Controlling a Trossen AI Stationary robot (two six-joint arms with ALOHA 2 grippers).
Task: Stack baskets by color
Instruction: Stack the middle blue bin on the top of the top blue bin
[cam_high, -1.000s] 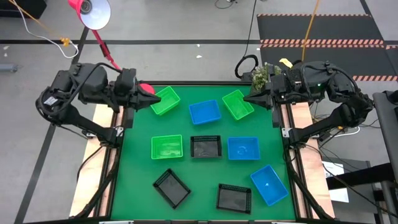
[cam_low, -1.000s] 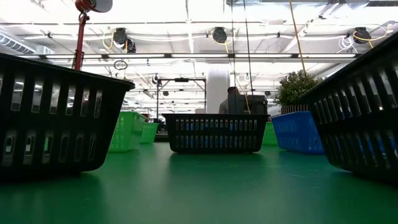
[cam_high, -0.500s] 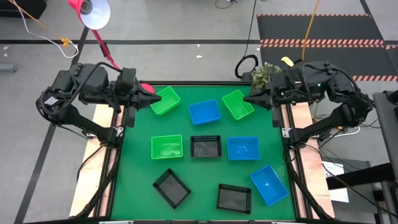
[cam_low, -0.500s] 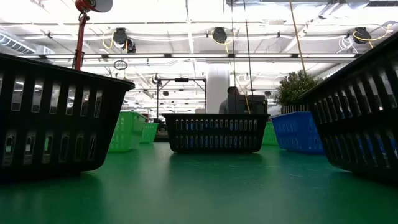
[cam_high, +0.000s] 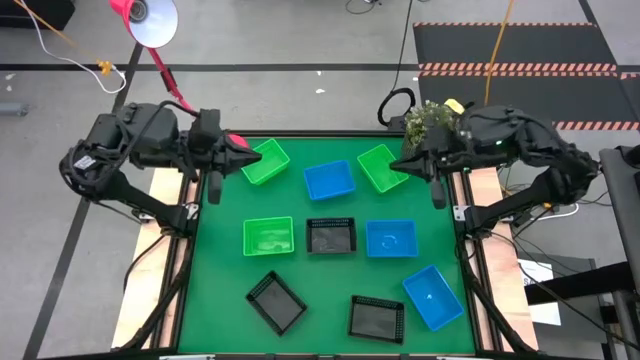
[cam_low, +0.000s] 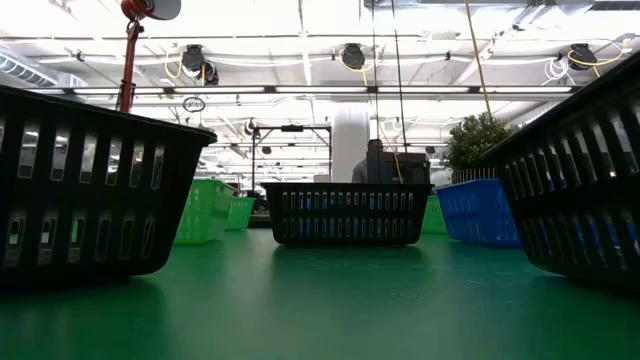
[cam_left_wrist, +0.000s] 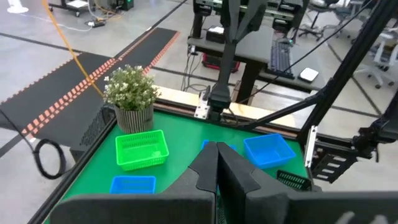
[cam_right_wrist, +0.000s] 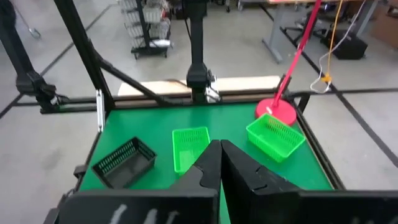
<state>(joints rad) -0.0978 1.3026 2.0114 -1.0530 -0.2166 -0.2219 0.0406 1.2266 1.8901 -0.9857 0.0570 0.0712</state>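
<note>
Green felt covered the tabletop (cam_high: 225, 290), and from above all nine baskets lay singly on it, none nested yet. One green basket (cam_high: 265, 161) sat at the far left corner beside the pink lamp base (cam_high: 234, 142), a second green basket (cam_high: 382, 167) at the far right, a third green basket (cam_high: 268, 236) in the middle row on the left. Blue baskets (cam_high: 329, 180) and black mesh baskets (cam_high: 331, 236) were scattered between and nearer the front. The left gripper (cam_high: 243, 158) hung at the far left edge and the right gripper (cam_high: 397, 164) at the far right edge, each with jaws pressed together and holding nothing.

From tabletop level, a black mesh basket (cam_low: 347, 213) stood square in the middle, with no gripper in sight.

The left wrist view looked across to a green basket (cam_left_wrist: 142, 149) by a potted plant (cam_left_wrist: 131, 98), jaws shut in front.

The right wrist view showed two green baskets (cam_right_wrist: 275, 137) near the lamp base.

To my eye, a good start meant opening the jaws first, then pinching one rim wall of the nearest green basket, lifting it level and lowering it squarely into another of its colour.
</note>
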